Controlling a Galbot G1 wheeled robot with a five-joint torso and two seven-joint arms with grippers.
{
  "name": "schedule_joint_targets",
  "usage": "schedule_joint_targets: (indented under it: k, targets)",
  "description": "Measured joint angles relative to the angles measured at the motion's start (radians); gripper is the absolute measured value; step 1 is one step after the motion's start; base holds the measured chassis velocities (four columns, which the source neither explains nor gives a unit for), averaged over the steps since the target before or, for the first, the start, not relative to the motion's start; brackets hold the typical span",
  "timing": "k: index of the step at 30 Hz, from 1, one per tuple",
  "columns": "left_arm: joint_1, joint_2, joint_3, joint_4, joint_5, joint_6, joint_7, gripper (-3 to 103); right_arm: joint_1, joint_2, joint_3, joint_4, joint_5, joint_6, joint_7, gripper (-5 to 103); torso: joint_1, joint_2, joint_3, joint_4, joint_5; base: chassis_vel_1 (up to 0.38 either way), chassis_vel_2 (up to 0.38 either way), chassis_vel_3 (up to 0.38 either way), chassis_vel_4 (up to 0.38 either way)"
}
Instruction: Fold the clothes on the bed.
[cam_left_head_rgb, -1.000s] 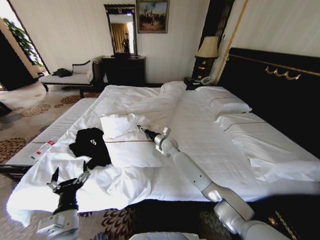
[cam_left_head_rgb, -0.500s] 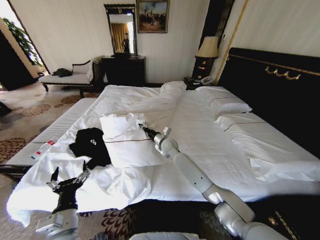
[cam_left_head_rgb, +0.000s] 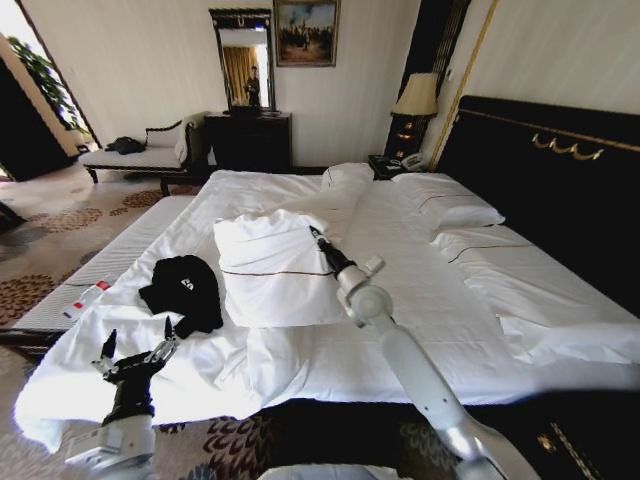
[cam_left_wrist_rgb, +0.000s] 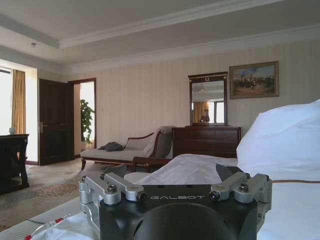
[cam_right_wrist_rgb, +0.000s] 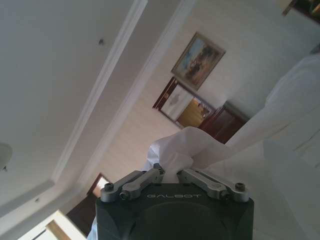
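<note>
Bed (cam_left_head_rgb: 420, 290) w/ white duvet (cam_left_head_rgb: 275, 268), pillows (cam_left_head_rgb: 455, 212), black T-shirt (cam_left_head_rgb: 185, 290) on it.

We see daylight flooding in from the doorway (cam_left_wrist_rgb: 87, 117) on the left, the bed (cam_left_head_rgb: 420, 290) white and nearly glaring, the headboard (cam_left_head_rgb: 560, 180) dark, and straight lines bowing at the head view's edges.

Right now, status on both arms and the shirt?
Right end effector shut on white duvet, lifting it. Left end effector open at bed edge. Black T-shirt crumpled, unfolded.
</note>
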Motion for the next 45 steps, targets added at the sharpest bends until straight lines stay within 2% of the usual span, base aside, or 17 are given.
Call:
schedule_joint_targets:
  k: [8,9,12,14,18,20,25,26,27,30,31,34,39,40,41,42,45]
  targets:
    - [-0.003,-0.004,0.022,-0.008,0.008,-0.002,0.001,100,-0.265,0.016,0.298,0.203,-0.115,0.114,-0.004,2,0.0,0.0,0.0,0.0004,0.0001,0.0,0.0,0.0,0.0]
    - [-0.003,-0.004,0.022,-0.008,0.008,-0.002,0.001,100,-0.265,0.016,0.298,0.203,-0.115,0.114,-0.004,2,0.0,0.0,0.0,0.0004,0.0001,0.0,0.0,0.0,0.0]
    - [-0.009,-0.002,0.027,-0.011,0.005,-0.002,0.001,100,-0.408,0.04,0.441,0.312,-0.188,0.155,-0.001,2,0.0,0.0,0.0,0.0003,-0.0001,0.0,0.0,0.0,0.0]
    - [-0.01,-0.001,0.028,-0.011,0.004,-0.002,0.001,100,-0.421,0.042,0.454,0.321,-0.197,0.16,-0.001,2,0.0,0.0,0.0,0.0003,-0.0002,0.0,0.0,0.0,0.0]
    - [-0.031,0.013,0.029,-0.01,-0.016,0.002,0.001,100,-0.542,0.074,0.598,0.397,-0.26,0.196,0.018,2,0.0,0.0,0.0,0.0004,-0.0002,0.0,0.0,0.0,0.0]
    - [-0.035,0.016,0.031,-0.008,-0.019,0.003,0.001,100,-0.555,0.077,0.616,0.405,-0.261,0.198,0.026,2,0.0,0.0,0.0,0.0002,-0.0001,0.0,0.0,0.0,0.0]
    - [-0.074,0.037,0.068,0.041,-0.034,0.015,0.002,100,-0.656,0.085,0.738,0.436,-0.268,0.193,0.108,2,0.0,0.0,0.0,0.0005,-0.0003,0.0,0.0,0.0,0.0]
    - [-0.093,0.061,0.077,0.06,-0.056,0.017,0.003,100,-0.697,0.089,0.774,0.445,-0.277,0.166,0.16,2,0.0,0.0,0.0,0.0005,-0.0003,0.0,0.0,0.0,0.0]
    - [-0.093,0.061,0.077,0.06,-0.056,0.017,0.003,100,-0.697,0.089,0.774,0.445,-0.277,0.166,0.16,2,0.0,0.0,0.0,0.0005,-0.0003,0.0,0.0,0.0,0.0]
    - [-0.12,0.11,0.066,0.076,-0.111,0.024,0.003,100,-0.769,0.106,0.823,0.49,-0.272,0.104,0.266,2,0.0,0.0,0.0,0.0003,-0.0003,0.0,0.0,0.0,0.0]
    - [-0.12,0.11,0.066,0.076,-0.111,0.024,0.003,100,-0.769,0.106,0.823,0.49,-0.272,0.104,0.266,2,0.0,0.0,0.0,0.0003,-0.0003,0.0,0.0,0.0,0.0]
    - [-0.146,0.157,0.046,0.083,-0.177,0.035,-0.007,100,-0.832,0.131,0.842,0.556,-0.257,0.066,0.355,2,0.0,0.0,0.0,0.0004,-0.0006,0.0,0.0,0.0,0.0]
    - [-0.181,0.2,0.046,0.099,-0.217,0.038,-0.012,100,-0.9,0.193,0.868,0.575,-0.327,0.065,0.406,2,0.0,0.0,0.0,0.001,-0.0006,0.0,0.0,0.0,0.0]
    - [-0.188,0.208,0.047,0.103,-0.225,0.039,-0.012,100,-0.912,0.207,0.873,0.576,-0.338,0.066,0.418,2,0.0,0.0,0.0,0.0005,-0.0005,0.0,0.0,0.0,0.0]
    - [-0.196,0.218,0.048,0.107,-0.236,0.039,-0.012,100,-0.925,0.225,0.878,0.576,-0.347,0.069,0.43,2,0.0,0.0,0.0,0.0008,-0.0005,0.0,0.0,0.0,0.0]
    - [-0.211,0.239,0.049,0.12,-0.257,0.04,-0.013,100,-0.96,0.269,0.887,0.576,-0.367,0.08,0.457,2,0.0,0.0,0.0,-0.0001,-0.0002,0.0,0.0,0.0,0.0]
    - [-0.22,0.251,0.049,0.134,-0.271,0.04,-0.018,100,-0.998,0.314,0.886,0.574,-0.402,0.104,0.472,2,0.0,0.0,0.0,0.0001,-0.0006,0.0,0.0,0.0,0.0]
